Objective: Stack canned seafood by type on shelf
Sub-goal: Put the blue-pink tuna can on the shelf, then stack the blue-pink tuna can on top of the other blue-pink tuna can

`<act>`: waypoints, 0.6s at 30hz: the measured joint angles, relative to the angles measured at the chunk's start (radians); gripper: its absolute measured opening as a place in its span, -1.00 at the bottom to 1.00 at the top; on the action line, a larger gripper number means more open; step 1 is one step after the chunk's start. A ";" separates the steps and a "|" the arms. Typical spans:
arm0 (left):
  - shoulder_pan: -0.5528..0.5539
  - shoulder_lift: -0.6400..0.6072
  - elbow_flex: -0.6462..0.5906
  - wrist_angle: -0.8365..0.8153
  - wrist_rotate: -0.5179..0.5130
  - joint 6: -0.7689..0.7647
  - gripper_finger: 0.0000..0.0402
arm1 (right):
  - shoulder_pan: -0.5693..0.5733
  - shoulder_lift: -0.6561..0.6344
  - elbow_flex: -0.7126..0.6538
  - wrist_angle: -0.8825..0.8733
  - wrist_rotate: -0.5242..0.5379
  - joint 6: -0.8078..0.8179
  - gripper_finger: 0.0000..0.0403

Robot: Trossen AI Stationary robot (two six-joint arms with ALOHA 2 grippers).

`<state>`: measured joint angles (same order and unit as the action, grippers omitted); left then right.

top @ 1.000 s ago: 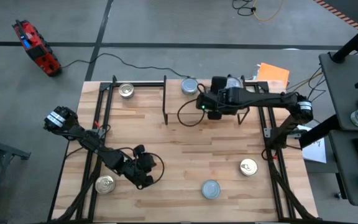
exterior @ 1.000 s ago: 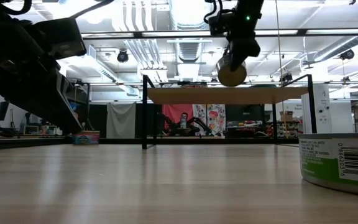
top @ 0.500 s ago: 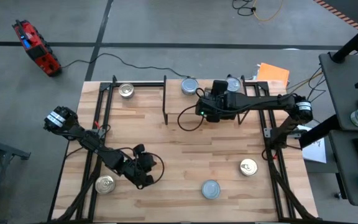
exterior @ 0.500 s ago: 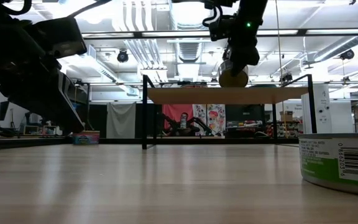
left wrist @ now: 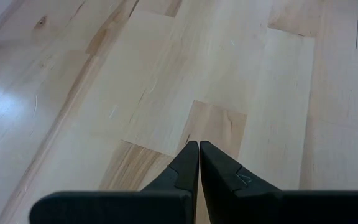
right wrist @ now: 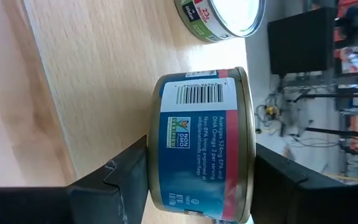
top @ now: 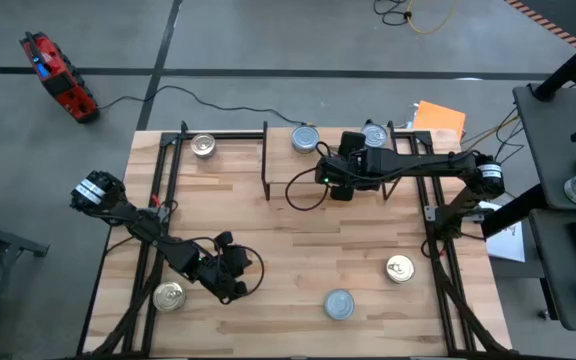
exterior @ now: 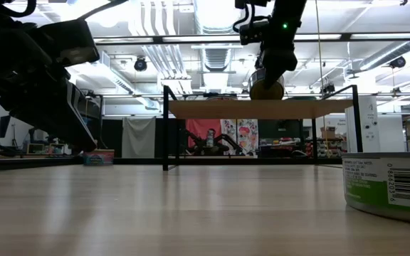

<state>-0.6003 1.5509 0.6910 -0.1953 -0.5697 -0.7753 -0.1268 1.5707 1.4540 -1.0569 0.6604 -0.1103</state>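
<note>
At upper centre of the high view, the right gripper grasps a blue-labelled tin seemingly touching the shelf. Lower left, the left gripper rests clenched, empty.

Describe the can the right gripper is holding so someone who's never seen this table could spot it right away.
Look at the small wooden shelf at the table's far edge. Above its plank, the right gripper holds a blue-labelled tin by top and bottom. Its blue label with a barcode and its place between the fingers set it apart from the green-labelled tin resting on the shelf beyond it.
</note>
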 joint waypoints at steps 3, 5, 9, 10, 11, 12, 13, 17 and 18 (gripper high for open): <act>0.000 0.000 0.000 0.000 0.000 0.000 -1.00 | -0.001 -0.001 0.004 -0.007 -0.053 0.007 0.12; 0.000 0.000 0.000 0.000 0.000 0.000 -1.00 | 0.000 -0.001 0.005 -0.007 -0.072 0.017 0.21; 0.000 0.000 0.000 0.000 0.000 0.000 -1.00 | -0.004 0.001 0.005 -0.015 -0.134 0.062 0.40; 0.000 0.000 0.000 0.000 0.000 0.000 -1.00 | -0.005 0.001 0.005 -0.015 -0.143 0.070 0.44; 0.000 0.000 0.000 0.000 0.000 0.000 -1.00 | -0.005 0.000 0.005 -0.018 -0.149 0.078 0.49; 0.000 0.000 0.000 0.000 0.000 0.000 -1.00 | -0.005 -0.002 0.005 -0.022 -0.153 0.088 0.53; 0.000 0.000 0.000 0.000 0.000 0.000 -1.00 | -0.005 -0.003 0.005 -0.024 -0.154 0.095 0.57; 0.000 0.000 0.000 0.001 0.004 0.000 -1.00 | 0.004 -0.012 0.036 -0.090 -0.167 0.170 0.71; 0.000 0.000 0.000 0.000 0.005 0.000 -1.00 | 0.008 -0.017 0.059 -0.110 -0.183 0.193 0.74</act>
<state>-0.6003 1.5509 0.6910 -0.1951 -0.5645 -0.7756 -0.1193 1.5541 1.5130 -1.1665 0.4771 0.0827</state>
